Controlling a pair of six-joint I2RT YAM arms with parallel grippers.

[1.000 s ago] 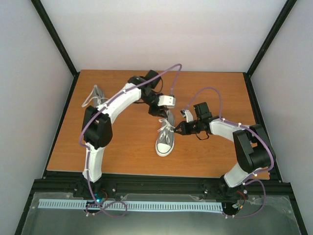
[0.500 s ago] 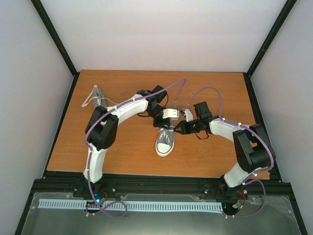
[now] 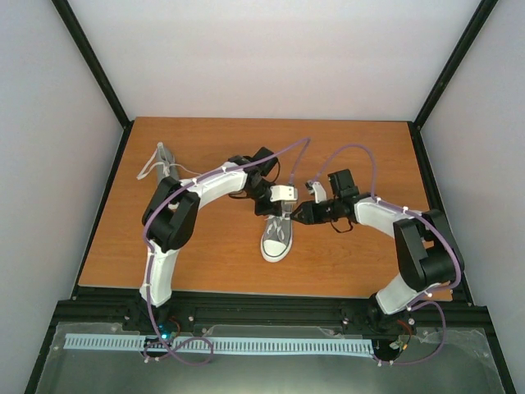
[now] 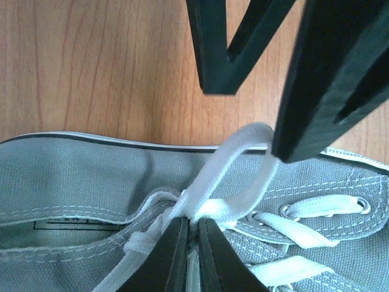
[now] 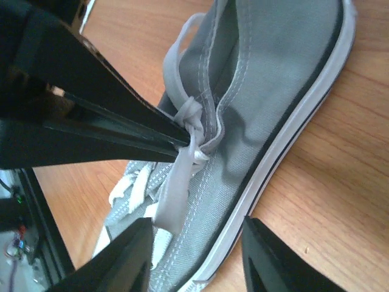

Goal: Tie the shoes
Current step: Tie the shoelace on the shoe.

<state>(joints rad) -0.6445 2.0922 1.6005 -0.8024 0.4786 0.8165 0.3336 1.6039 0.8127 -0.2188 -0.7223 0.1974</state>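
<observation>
Your left gripper [image 4: 191, 226] has its 2 fingers pressed together on the white lace [image 4: 209, 176], right where the strands cross over the tongue of the grey shoe [image 3: 276, 240]. That shoe sits on its sole near the middle of the wooden table [image 3: 205, 246], white toe cap pointing to the near edge. From the pinch, a loop of lace arcs over the shoe's side and passes behind 1 finger of your right gripper [image 5: 197, 222]. Its fingers stand apart with nothing clamped between them; you cannot tell whether that finger touches the loop. The 2 grippers meet tip to tip just above the lacing. The second shoe [image 3: 162, 158] lies well apart at the table's far left, partly hidden by the left arm.
</observation>
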